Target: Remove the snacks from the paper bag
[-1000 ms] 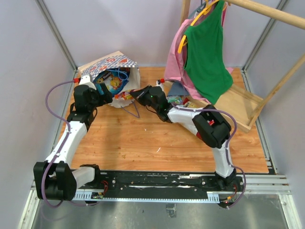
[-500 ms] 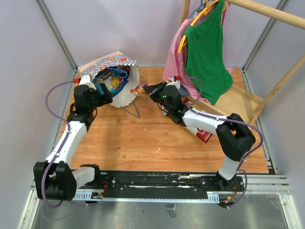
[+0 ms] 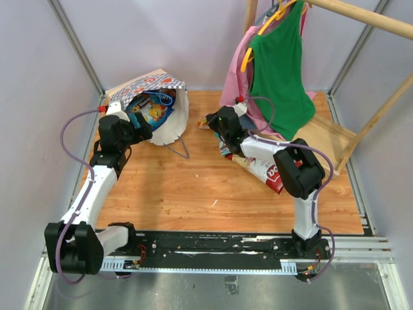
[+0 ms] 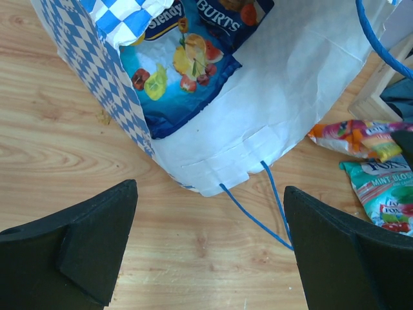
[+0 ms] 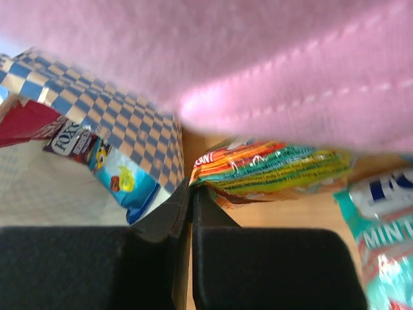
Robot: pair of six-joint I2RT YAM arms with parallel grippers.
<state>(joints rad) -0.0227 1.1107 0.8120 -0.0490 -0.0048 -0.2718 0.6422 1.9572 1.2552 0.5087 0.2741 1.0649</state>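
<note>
Partly done: a blue packet (image 4: 174, 77) lies inside the paper bag (image 4: 290, 84), a mint packet (image 4: 381, 190) outside. The right gripper (image 5: 191, 194) has its jaws clenched on the orange-green packet (image 5: 277, 169) beside the bag; the left gripper (image 4: 210, 190) has its jaws spread, empty.

We get bright, even light and soft shadows. The pink garment (image 5: 258, 64) fills our right wrist view as blur; the orange-green packet (image 5: 271, 171) looks soft.

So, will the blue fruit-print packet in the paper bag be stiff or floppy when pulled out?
Probably floppy: the blue fruit-print packet lies creased and bent inside the paper bag. Its glossy film looks slippery, so a pinch might slide. It seems light; the bag, lying on its side, could drag along.
</note>
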